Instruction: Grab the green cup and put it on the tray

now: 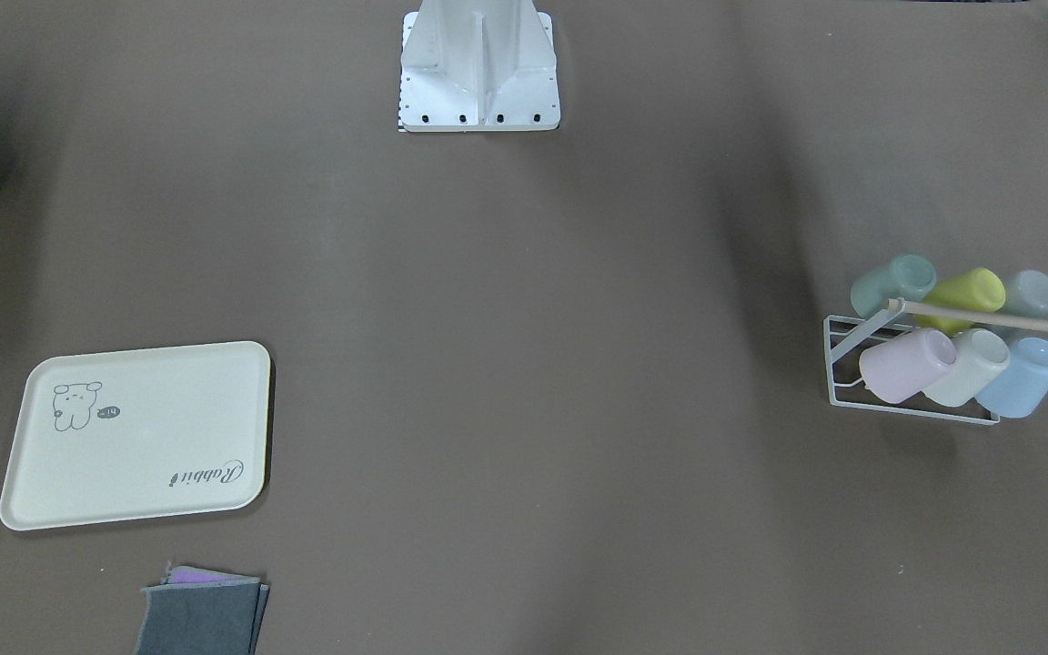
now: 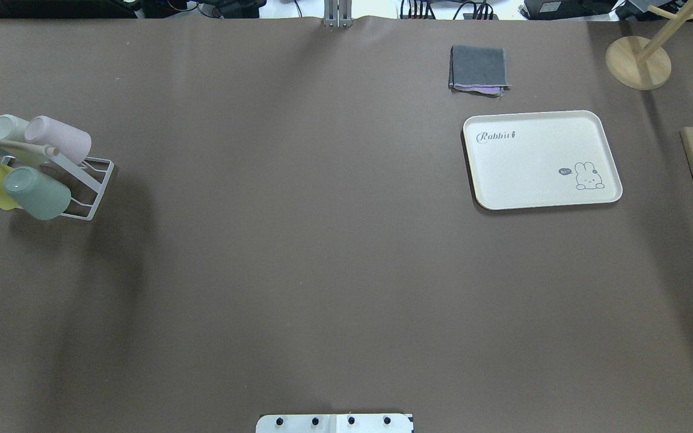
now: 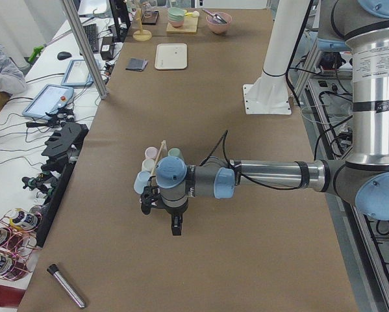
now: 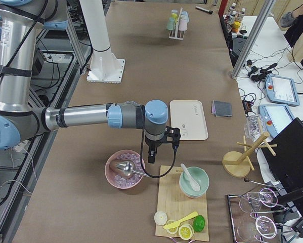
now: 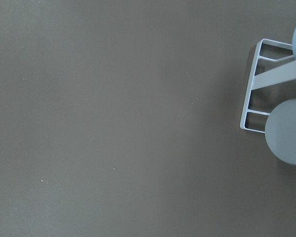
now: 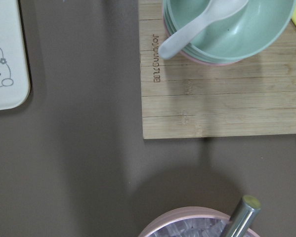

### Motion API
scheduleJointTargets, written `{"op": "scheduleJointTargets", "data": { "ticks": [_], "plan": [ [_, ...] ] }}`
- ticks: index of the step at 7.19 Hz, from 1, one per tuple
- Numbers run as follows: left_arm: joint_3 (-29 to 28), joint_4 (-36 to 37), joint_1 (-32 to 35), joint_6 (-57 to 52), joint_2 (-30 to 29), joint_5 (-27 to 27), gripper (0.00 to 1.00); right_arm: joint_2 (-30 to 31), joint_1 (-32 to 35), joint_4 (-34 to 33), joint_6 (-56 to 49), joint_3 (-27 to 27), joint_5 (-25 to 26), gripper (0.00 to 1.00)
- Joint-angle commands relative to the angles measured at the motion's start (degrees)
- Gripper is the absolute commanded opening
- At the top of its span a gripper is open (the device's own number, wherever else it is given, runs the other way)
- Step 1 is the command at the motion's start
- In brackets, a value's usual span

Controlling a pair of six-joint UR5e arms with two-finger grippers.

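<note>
You'll find the green cup (image 1: 892, 282) tilted on the white rack (image 5: 281, 75), near your left gripper (image 3: 160, 220); can't tell whether its jaws are apart. The tray (image 1: 137, 437), printed "Rabbit" and "hi", lies near the right gripper (image 4: 163, 152), whose jaws are likewise unclear.

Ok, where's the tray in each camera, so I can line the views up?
Front-facing: tray at lower left.
Overhead: tray at upper right.
Exterior left: tray at the far end, top, left of centre.
Exterior right: tray at mid-frame, slightly right.
Left wrist: not in view.
Right wrist: one corner of the tray at the left edge.
Shared landmark: the folded grey cloth lies near the tray in all four exterior views.
</note>
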State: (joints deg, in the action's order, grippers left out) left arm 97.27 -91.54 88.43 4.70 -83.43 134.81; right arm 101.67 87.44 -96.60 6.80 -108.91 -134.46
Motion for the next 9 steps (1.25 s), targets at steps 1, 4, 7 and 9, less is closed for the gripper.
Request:
{"op": "scheduleJointTargets", "data": {
  "ticks": [1,4,7,9],
  "plan": [
    [2.38,6.84,-3.4,-0.3,-1.11,0.1,1.0,-0.07,0.01,0.1,0.14,0.54,0.07,1.0],
    [20.02,15.84,-13.48,-0.31,-2.95,-16.48,1.0,0.1,0.01,0.45,0.06,0.71,0.16,1.0],
    [25.76,34.27,-32.11,-1.7,-10.86,-43.84,0.99,0.11,0.27,0.54,0.05,0.54,0.42,1.0],
    [27.53,38.97,-37.87,-17.19,-12.89,-57.32,0.99,0.28,0.53,0.54,0.05,0.54,0.08,1.0]
  ]
}}
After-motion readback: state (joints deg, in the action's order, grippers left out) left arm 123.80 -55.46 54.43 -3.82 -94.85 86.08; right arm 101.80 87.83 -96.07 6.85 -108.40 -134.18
